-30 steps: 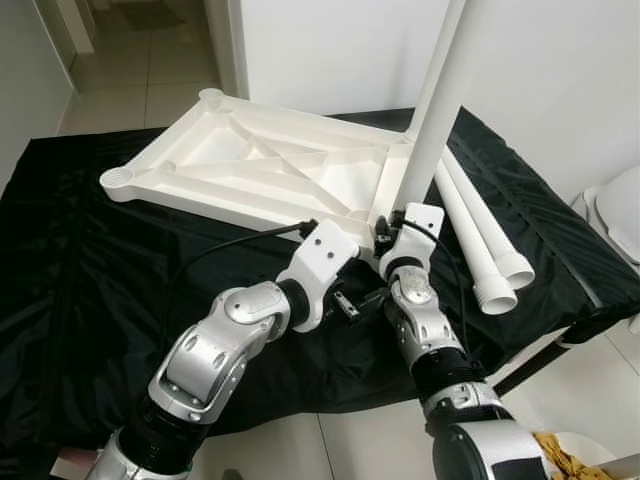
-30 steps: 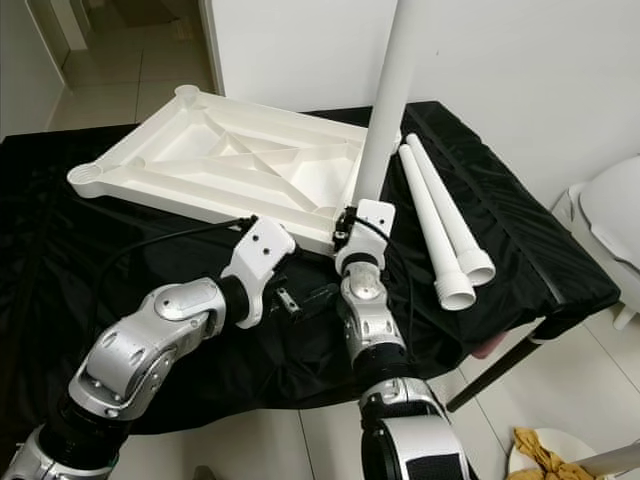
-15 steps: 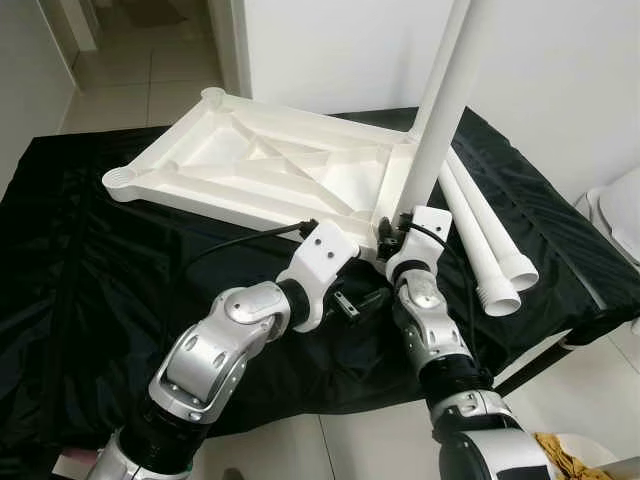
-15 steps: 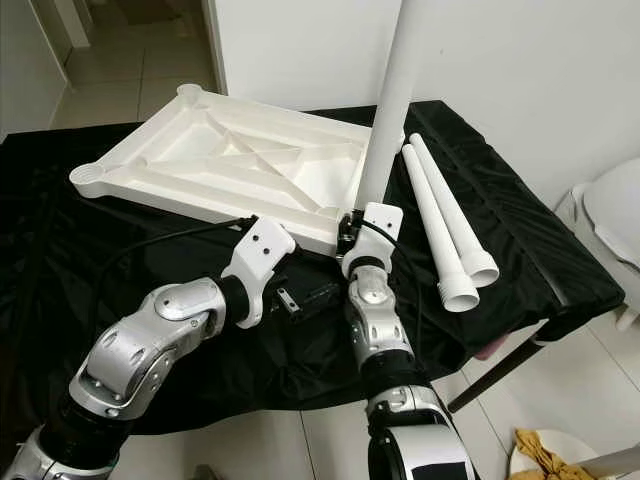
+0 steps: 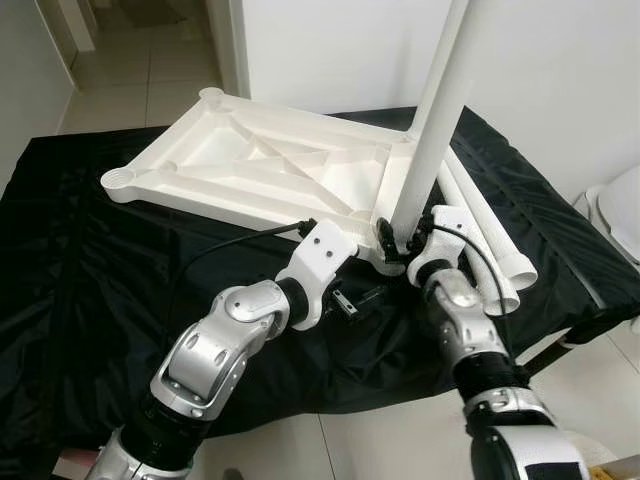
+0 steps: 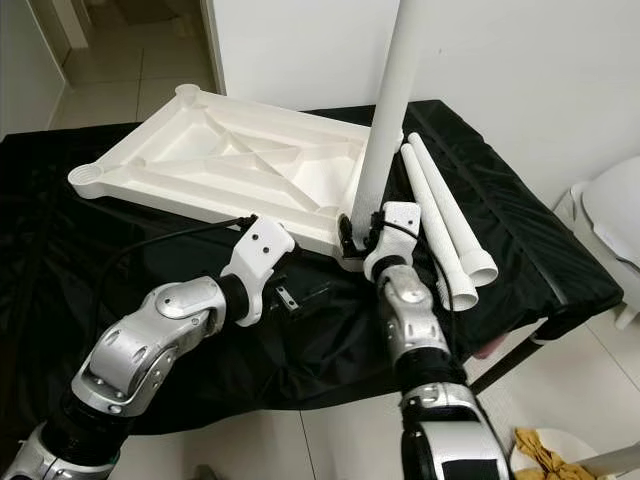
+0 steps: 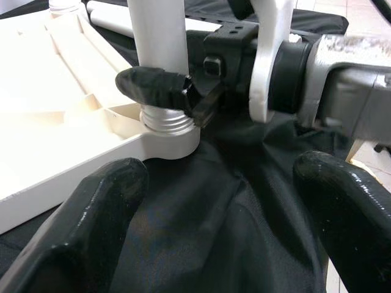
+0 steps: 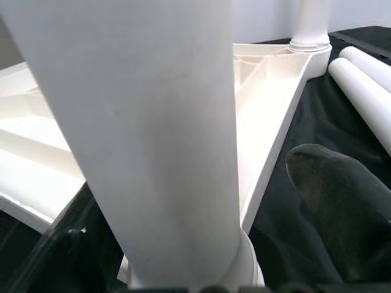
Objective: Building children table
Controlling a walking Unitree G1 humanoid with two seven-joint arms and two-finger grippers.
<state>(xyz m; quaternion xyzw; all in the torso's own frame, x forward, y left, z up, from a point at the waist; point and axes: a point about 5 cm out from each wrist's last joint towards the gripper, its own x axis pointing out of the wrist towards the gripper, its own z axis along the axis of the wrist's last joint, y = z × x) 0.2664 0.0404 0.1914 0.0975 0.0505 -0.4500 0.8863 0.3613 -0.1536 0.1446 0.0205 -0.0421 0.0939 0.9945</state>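
Since the earlier frame, right arm has swung outward to the robot's right. Left end effector [image 7: 214,238] hovers over the black-draped counter [image 5: 80,260], fingers spread wide, empty, near the corner socket of the upturned white ribbed plastic tabletop [image 5: 250,165]. Upright white plastic table leg [image 5: 432,120] stands in that socket; right end effector [image 5: 393,240] is open around its base. Two loose white legs [image 5: 490,240] lie just beside.

Black-draped table [image 5: 80,260], upturned white tabletop [image 5: 260,170], two loose white legs [image 5: 490,240]
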